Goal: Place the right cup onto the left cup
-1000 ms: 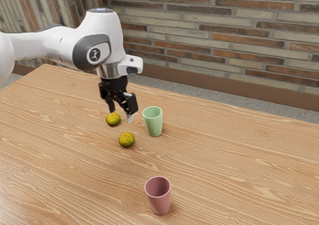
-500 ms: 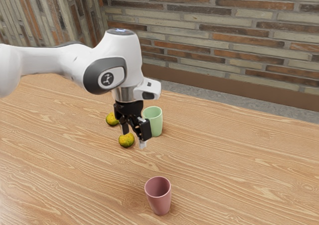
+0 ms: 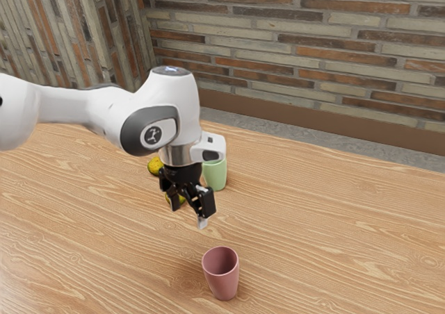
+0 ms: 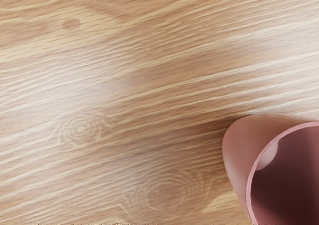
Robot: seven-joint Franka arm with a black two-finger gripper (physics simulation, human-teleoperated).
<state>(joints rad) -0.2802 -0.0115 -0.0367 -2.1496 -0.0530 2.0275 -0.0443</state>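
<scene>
Tallying up, nothing's stacked: in the exterior view my gripper (image 3: 188,215) hangs spread, pink cup (image 3: 222,283) at its five o'clock, green cup (image 3: 216,176) at one; grasp, lift and stacking remain

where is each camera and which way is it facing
Exterior view: sits at the arm's side, above table height, looking down across the wooden table toward a brick wall; the white arm reaches in from the left, with the black gripper, open, at its end.
Wrist view: rides on the arm's hand, looking down at the tabletop and into the pink cup's mouth; none of the arm can be made out.
Shared: the pink cup and the tabletop.
</scene>
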